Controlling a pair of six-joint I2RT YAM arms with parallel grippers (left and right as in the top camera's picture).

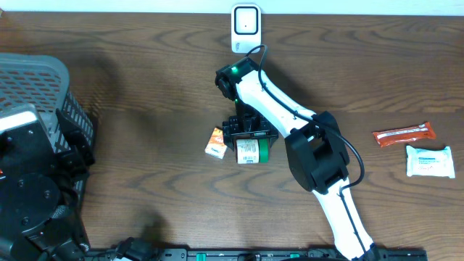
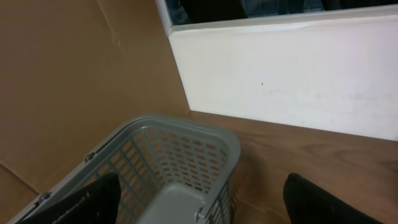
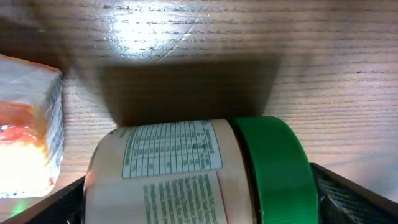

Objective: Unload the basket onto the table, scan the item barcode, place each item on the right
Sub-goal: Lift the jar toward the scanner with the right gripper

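The item is a jar [image 1: 250, 150] with a pale label and a green lid [image 3: 277, 168], lying on its side on the wooden table. In the right wrist view the jar [image 3: 186, 180] shows a printed table and small text, and no barcode faces the camera. My right gripper [image 3: 205, 208] is open, one finger beyond each end of the jar. Seen from overhead, the right gripper [image 1: 251, 139] sits low over the jar. The white scanner [image 1: 246, 27] stands at the far edge. My left gripper [image 2: 205, 202] hangs open and empty over the basket.
A grey plastic basket [image 1: 36, 72] stands at the far left, under the left arm, and its rim [image 2: 186, 134] shows in the lower part of the left wrist view. A small orange and white box [image 1: 215, 142] lies just left of the jar. A snack bar [image 1: 403, 134] and a white packet [image 1: 429, 160] lie at the right.
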